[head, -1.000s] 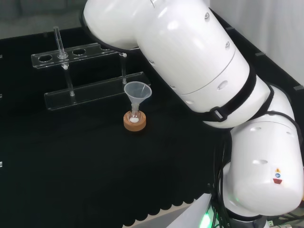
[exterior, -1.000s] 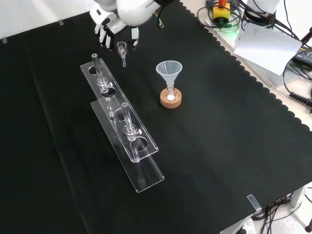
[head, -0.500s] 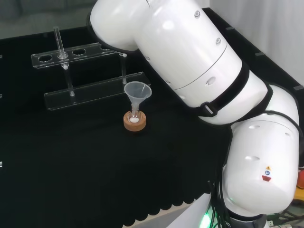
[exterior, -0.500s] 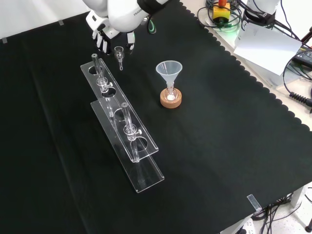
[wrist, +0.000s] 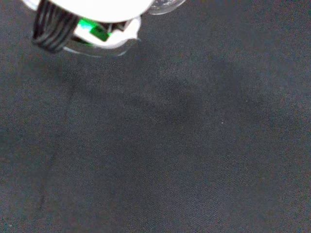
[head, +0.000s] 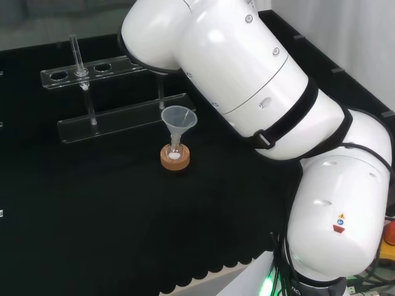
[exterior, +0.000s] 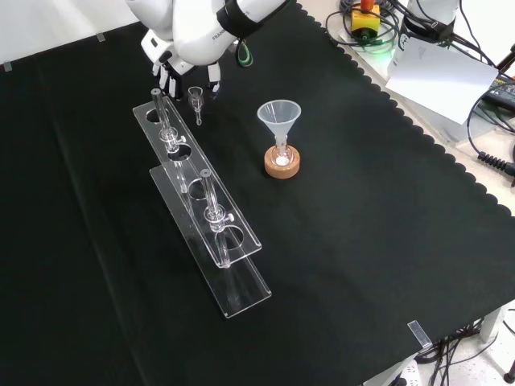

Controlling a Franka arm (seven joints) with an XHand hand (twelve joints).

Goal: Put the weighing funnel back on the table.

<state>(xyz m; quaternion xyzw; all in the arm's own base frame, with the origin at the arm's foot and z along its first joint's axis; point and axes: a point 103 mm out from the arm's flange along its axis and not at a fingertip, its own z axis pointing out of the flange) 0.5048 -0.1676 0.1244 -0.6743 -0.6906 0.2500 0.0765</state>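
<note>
The weighing funnel (exterior: 195, 100) is a small clear piece hanging stem down, just above the cloth beside the far end of the tube rack (exterior: 197, 197) in the front view. The black and white hand (exterior: 173, 74) comes in from the top of that view, its fingers curled round the weighing funnel's upper part. In the wrist view a blurred white part of the hand (wrist: 97, 9) and a clear rim of the weighing funnel (wrist: 165, 5) sit over black cloth. In the head view the arm's white links (head: 247, 74) cover the hand.
The funnel (exterior: 278, 117) stands mouth up in a small flask on a cork ring (exterior: 282, 163), to the right of the hand in the front view. A clear two-tier rack (head: 105, 92) with upright tubes runs across the cloth. The bench edge (exterior: 418, 145) lies to the right.
In the front view the hand has moved down and slightly left with the weighing funnel, bringing it closer to the cloth and the rack's end. The arm's links have shifted in the head view.
</note>
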